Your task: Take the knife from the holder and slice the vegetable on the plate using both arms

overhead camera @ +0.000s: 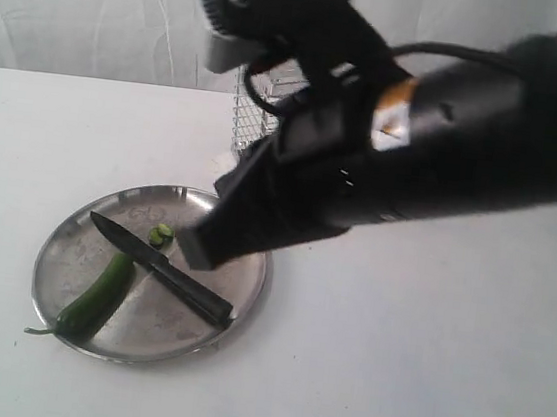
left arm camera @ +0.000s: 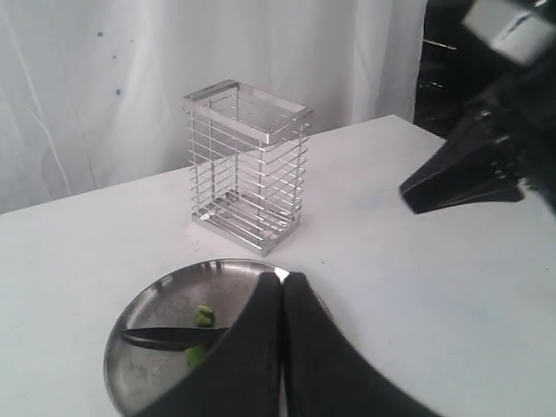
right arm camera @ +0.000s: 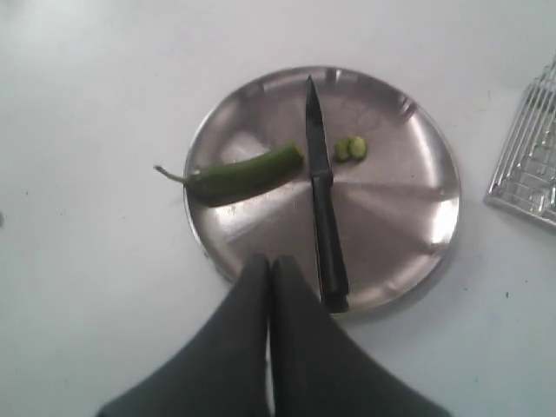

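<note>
The knife (right arm camera: 321, 208) is lying across the plate (right arm camera: 417, 252), parting the chili (right arm camera: 243, 174) from two cut bits (right arm camera: 352, 148), suggesting slicing is done. Both hands, left (left arm camera: 282, 295) and right (right arm camera: 269, 278), are hanging closed and empty.

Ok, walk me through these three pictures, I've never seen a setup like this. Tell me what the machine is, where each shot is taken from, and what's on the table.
This is a two-armed robot. One picture comes from a camera off the arms; the big black shape filling it is the right arm. The other two come from cameras on each wrist, so the dark wedges at their edges are the left gripper and the right gripper. Both are shut and hold nothing.

On the white table sits a round steel plate. On it lie a green chili pepper, a black knife and a few small cut green pieces on the other side of the blade. Behind the plate stands an empty wire holder.
</note>
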Robot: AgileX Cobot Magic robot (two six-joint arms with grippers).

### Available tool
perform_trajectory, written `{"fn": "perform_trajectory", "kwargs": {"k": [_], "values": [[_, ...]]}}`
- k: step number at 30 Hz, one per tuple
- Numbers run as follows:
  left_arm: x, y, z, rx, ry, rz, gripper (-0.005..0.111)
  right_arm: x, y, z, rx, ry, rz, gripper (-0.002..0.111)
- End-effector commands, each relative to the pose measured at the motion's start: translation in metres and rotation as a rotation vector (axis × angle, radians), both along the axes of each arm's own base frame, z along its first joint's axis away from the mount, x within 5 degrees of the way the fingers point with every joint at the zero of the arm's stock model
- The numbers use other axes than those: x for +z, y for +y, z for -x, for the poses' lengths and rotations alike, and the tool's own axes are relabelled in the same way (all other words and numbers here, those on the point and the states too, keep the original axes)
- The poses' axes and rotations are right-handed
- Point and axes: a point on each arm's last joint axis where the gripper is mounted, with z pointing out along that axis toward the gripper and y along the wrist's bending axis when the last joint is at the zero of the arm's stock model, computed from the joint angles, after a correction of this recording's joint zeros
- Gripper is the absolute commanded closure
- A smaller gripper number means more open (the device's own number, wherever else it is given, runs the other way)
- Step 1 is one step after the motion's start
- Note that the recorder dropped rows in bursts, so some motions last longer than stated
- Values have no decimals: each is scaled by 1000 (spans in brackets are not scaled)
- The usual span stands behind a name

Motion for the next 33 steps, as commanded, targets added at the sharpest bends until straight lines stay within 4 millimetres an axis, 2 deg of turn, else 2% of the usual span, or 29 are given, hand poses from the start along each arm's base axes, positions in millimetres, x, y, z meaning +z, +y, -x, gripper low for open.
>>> {"fn": "perform_trajectory", "kwargs": {"k": [1, 7, 12, 18, 29, 33], "values": [[-13, 1, 9, 1, -1, -10, 107, -4, -37, 26, -47, -95, -165, 108], [-24, -4, 15, -68, 106, -46, 107, -21, -74, 54, -84, -171, -306, 108], [-28, -6, 17, -95, 149, -65, 107, -35, -90, 67, -97, -181, -339, 108], [-28, -6, 17, -96, 148, -66, 107, -32, -97, 73, -95, -196, -363, 108], [-28, -6, 17, -96, 148, -66, 107, -32, -97, 73, -95, -200, -365, 108], [-28, -6, 17, -96, 147, -68, 107, -30, -101, 74, -36, -335, -278, 108]]}}
